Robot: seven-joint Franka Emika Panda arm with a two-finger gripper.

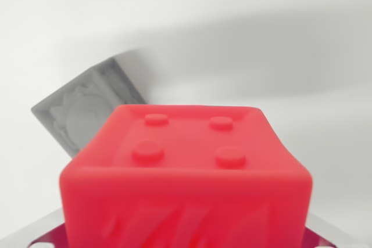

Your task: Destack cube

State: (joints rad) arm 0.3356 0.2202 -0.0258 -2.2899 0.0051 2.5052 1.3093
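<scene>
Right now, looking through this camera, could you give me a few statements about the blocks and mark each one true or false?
1. The red plastic cube shows four round studs on its top face. True.
2. A grey embossed block lies behind the red cube, toward the wrist view's left. True.
3. The grey block sits on top of the red cube. False: it lies behind it, on the white surface.
4. The red cube's top is smooth. False: it carries raised studs.
5. The surface is dark wood. False: it is plain white.

Plain white tabletop (244,39)
</scene>
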